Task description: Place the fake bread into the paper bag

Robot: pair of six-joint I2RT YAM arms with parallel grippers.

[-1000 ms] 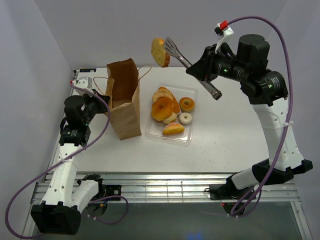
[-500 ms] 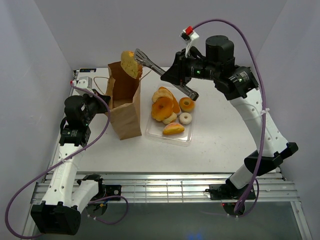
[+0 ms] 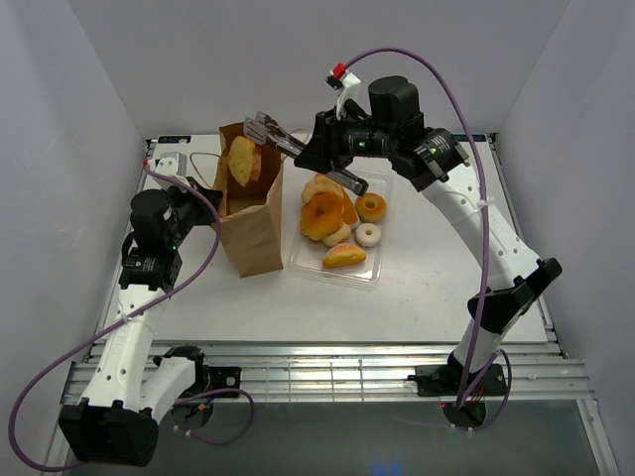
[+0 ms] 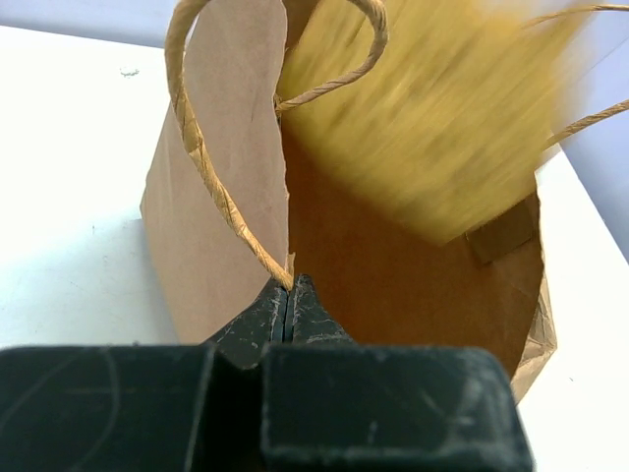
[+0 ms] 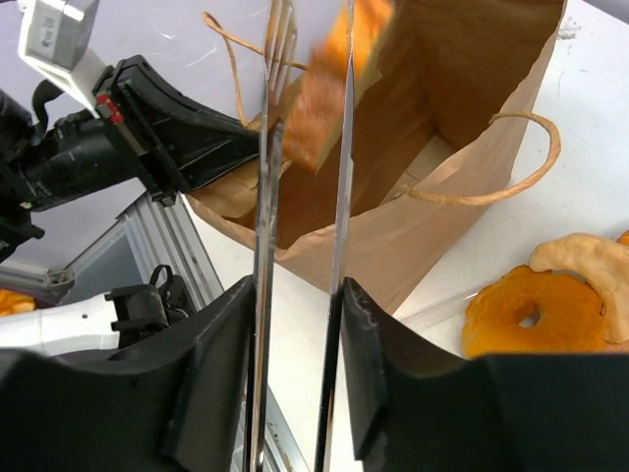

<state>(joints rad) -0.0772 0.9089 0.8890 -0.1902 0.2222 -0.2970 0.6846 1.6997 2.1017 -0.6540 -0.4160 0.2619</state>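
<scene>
The brown paper bag (image 3: 253, 233) stands open left of the tray. My left gripper (image 3: 210, 201) is shut on the bag's near rim, seen in the left wrist view (image 4: 289, 295). My right gripper (image 3: 322, 157) is partly open, holding thin metal tongs (image 3: 270, 131) whose tips reach over the bag's mouth. One golden piece of fake bread (image 3: 241, 161) is in the bag's mouth just below the tong tips. It is blurred in the left wrist view (image 4: 432, 128) and the right wrist view (image 5: 334, 88). More fake bread (image 3: 323, 213) lies in the tray.
The clear plastic tray (image 3: 375, 275) sits right of the bag and holds an orange doughnut, a small ring doughnut (image 3: 370, 206), a pale ring (image 3: 368, 235) and a bun (image 3: 343, 256). The bag's string handles (image 5: 511, 177) loop outward. White walls enclose the table.
My right arm has swung left from above the tray, carrying the bread in the tongs over the bag. The bread now sits lower, at the bag's mouth. My left arm has not moved.
</scene>
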